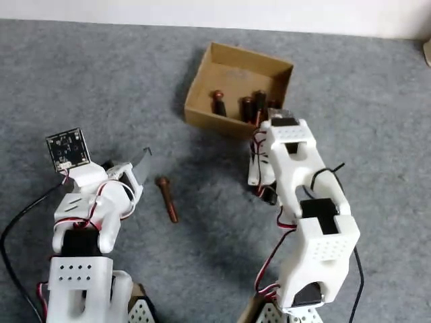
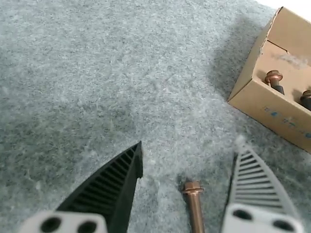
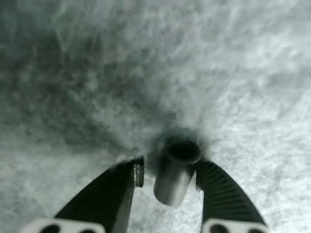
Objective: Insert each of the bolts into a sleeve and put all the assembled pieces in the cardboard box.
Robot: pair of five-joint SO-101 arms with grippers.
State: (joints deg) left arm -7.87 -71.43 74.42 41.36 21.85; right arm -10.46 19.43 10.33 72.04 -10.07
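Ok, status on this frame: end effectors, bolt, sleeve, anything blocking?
Left end effector open, over the bolt on the carpet. Right end effector around a sleeve, grip unclear. Pieces already in the box. No obstacle seen.

Left claw [image 2: 187, 167] spread wide, bolt [image 2: 194, 206] between fingers, cardboard box [image 2: 272, 104] beyond

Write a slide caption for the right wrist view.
Right gripper open around a dark sleeve on the grey mat, the sleeve's hollow end facing the camera.
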